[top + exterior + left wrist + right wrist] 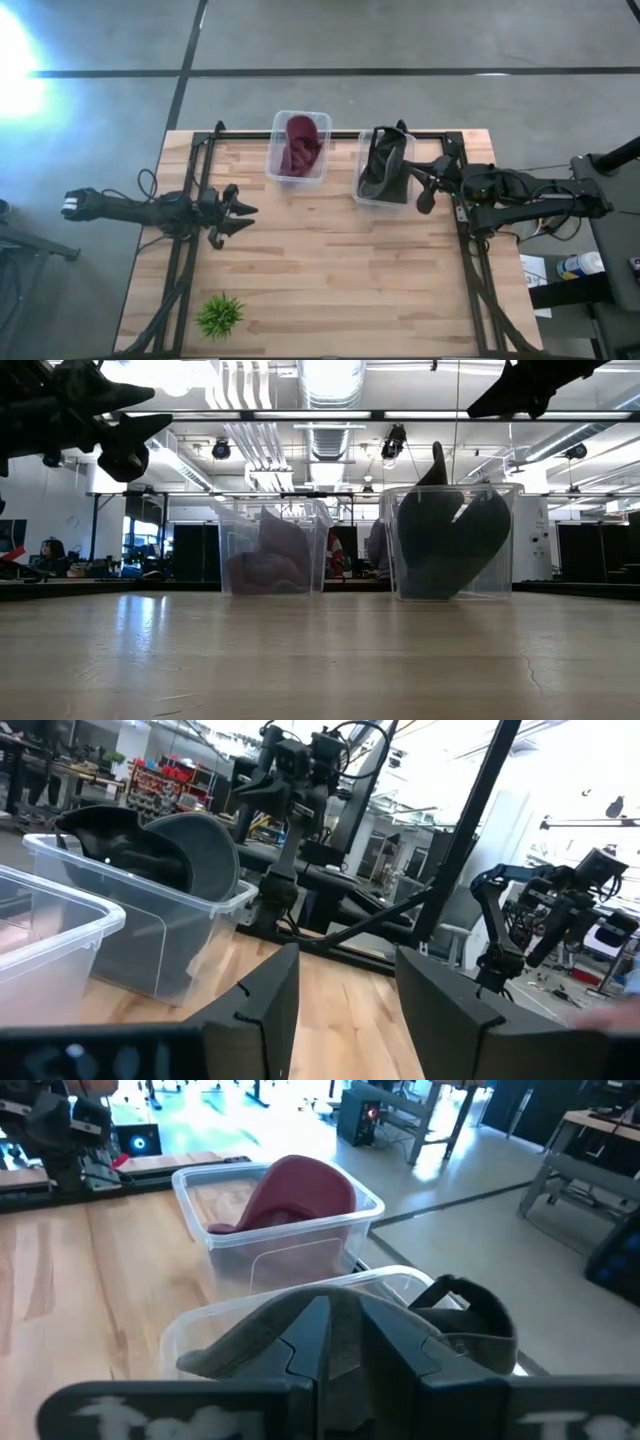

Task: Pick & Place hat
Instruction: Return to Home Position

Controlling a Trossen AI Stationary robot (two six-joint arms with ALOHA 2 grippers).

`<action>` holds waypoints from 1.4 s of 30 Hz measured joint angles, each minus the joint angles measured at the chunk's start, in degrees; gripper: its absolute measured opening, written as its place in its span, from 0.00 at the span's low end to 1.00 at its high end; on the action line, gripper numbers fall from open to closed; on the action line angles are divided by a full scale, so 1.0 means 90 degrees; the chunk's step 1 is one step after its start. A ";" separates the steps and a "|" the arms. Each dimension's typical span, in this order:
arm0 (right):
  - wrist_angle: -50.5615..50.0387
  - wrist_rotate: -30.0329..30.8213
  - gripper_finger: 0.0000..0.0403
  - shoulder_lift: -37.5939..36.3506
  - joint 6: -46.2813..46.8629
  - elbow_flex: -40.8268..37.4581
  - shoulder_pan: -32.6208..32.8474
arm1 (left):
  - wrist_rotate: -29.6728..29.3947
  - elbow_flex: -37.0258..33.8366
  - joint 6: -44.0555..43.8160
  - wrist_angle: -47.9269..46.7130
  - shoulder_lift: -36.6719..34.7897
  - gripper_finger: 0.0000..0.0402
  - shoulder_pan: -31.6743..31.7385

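Note:
A dark grey cap (381, 160) sits in the right clear bin (404, 192), propped against its walls, with one part poking above the rim (437, 460). A maroon cap (301, 144) lies in the left clear bin (274, 168). My right gripper (421, 186) hangs shut, high above the near right corner of the grey cap's bin, and touches nothing; its wrist view looks down past it (345, 1335) onto the grey cap (470, 1330). My left gripper (245, 212) hovers open over the table's left side, well clear of both bins (345, 990).
A small green plant (220, 315) stands near the table's near left corner. Black frame rails (470, 260) run along both sides and the far edge. Bare wood (340, 270) lies between the bins and the near edge. A person sits far off in the room (50, 552).

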 joint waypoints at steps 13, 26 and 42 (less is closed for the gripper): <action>-0.0002 0.0004 0.12 0.0329 -0.0046 0.0000 0.0000 | 0.0012 -0.0005 -0.0012 -0.0220 -0.0846 0.40 0.0358; 0.0004 0.0014 0.12 0.0623 -0.0049 0.0000 -0.0001 | 0.0168 -0.0012 0.0943 -0.2212 -0.2174 0.40 0.0858; 0.0007 0.0010 0.12 0.1102 -0.0051 0.0000 0.0000 | 0.0180 -0.0003 0.0950 -0.2739 -0.2021 0.40 0.0860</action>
